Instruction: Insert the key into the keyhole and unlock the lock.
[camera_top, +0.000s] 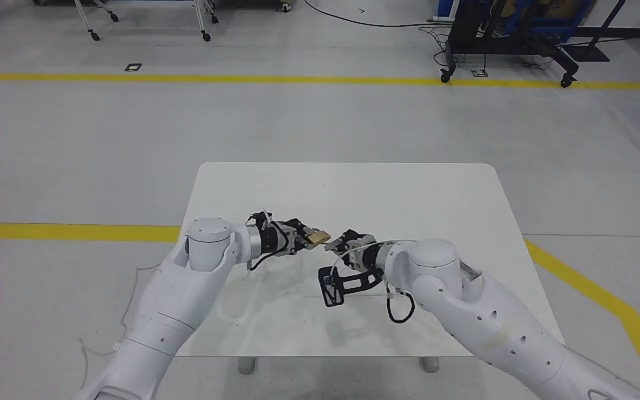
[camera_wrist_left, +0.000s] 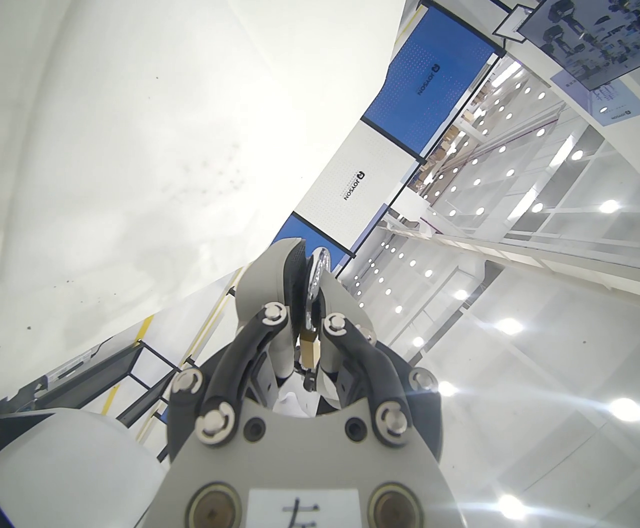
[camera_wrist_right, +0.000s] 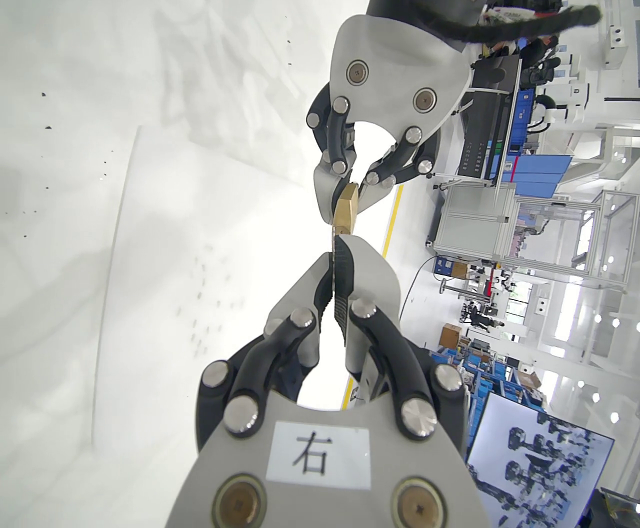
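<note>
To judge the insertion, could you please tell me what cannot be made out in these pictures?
- Keyhole: right wrist view, hidden where the right gripper meets the lock.
- Key: same view, mostly covered by that gripper's fingers; insertion depth unclear.
- Top view: lock and key too small to tell apart.

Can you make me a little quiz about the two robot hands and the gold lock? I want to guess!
1. True or false: the brass padlock is lying flat on the white table.
2. Which one holds the padlock? A) the left gripper B) the right gripper C) nobody
3. Fill the gap: the right gripper's fingers are pinched shut on a thin metal ____, pointed at the padlock.
Key: 1 false, it is held up above the table. 2 A. 3 key.
</note>
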